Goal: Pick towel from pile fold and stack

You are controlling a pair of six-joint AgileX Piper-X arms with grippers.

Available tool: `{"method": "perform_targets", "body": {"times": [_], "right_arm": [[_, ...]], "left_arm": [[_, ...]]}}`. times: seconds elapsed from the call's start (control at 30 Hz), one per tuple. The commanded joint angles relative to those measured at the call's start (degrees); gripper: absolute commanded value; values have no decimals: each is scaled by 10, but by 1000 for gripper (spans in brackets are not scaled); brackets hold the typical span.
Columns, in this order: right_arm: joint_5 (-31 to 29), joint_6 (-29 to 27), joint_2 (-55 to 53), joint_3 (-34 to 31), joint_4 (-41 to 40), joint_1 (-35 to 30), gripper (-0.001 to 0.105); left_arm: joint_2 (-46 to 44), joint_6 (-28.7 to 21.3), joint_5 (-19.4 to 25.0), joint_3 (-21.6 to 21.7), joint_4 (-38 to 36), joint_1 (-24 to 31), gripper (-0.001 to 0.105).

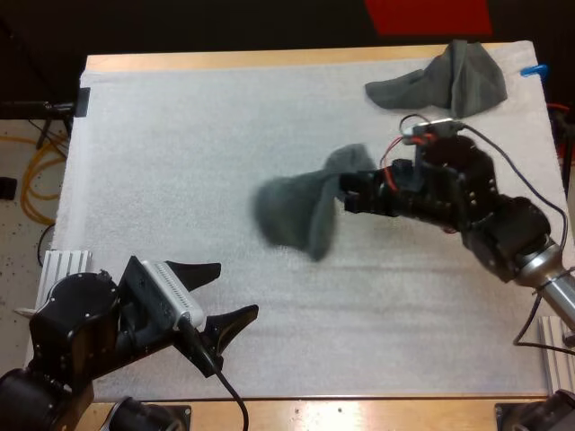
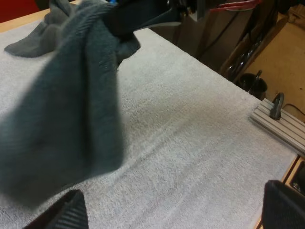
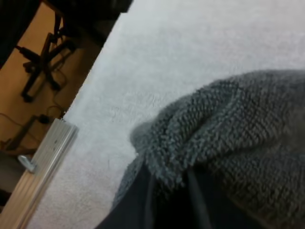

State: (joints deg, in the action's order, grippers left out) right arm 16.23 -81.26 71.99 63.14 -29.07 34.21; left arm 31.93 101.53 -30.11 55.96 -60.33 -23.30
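Right gripper (image 1: 347,194) pinches a bunched corner of a towel (image 1: 292,215), which hangs above the middle of the mat (image 1: 180,144), well apart from the pile (image 1: 449,81); left gripper (image 1: 239,287) waits nearby, fingers (image 1: 198,269) spread. The narrow pinch may slip, dropping the towel crumpled

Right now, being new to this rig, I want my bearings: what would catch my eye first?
A dark grey-green towel hangs above the mat at its middle, pinched by the right gripper. A crumpled towel lies at the mat's far right corner, and the left gripper stands open at the near left.
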Motion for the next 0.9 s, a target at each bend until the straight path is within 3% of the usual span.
{"method": "perform_targets", "body": {"times": [0.0,0.1,0.3,0.37,0.47,0.57,0.7,0.87], "right_arm": [[-15,-1,-4,5,2,5,0],[-54,-34,-4,-11,-48,18,0],[-192,-102,10,-101,-90,13,4],[-180,-101,18,-122,-129,1,21],[-176,-104,20,-132,-206,-9,60],[-200,-135,17,-132,-277,-9,91],[-230,-154,7,-132,-302,-9,95],[-236,-154,-23,-132,-245,-9,96]], "left_arm": [[-3,-2,4,3,-4,-2,72],[-3,-2,4,3,-13,-2,72],[-3,-3,4,3,-15,-2,72],[-3,-3,4,3,-15,-2,72],[-3,-2,4,3,-15,-2,72],[-3,-2,4,3,-15,-2,72],[-3,-2,4,3,-15,-2,72],[-3,-2,4,3,-15,-2,72]]}}
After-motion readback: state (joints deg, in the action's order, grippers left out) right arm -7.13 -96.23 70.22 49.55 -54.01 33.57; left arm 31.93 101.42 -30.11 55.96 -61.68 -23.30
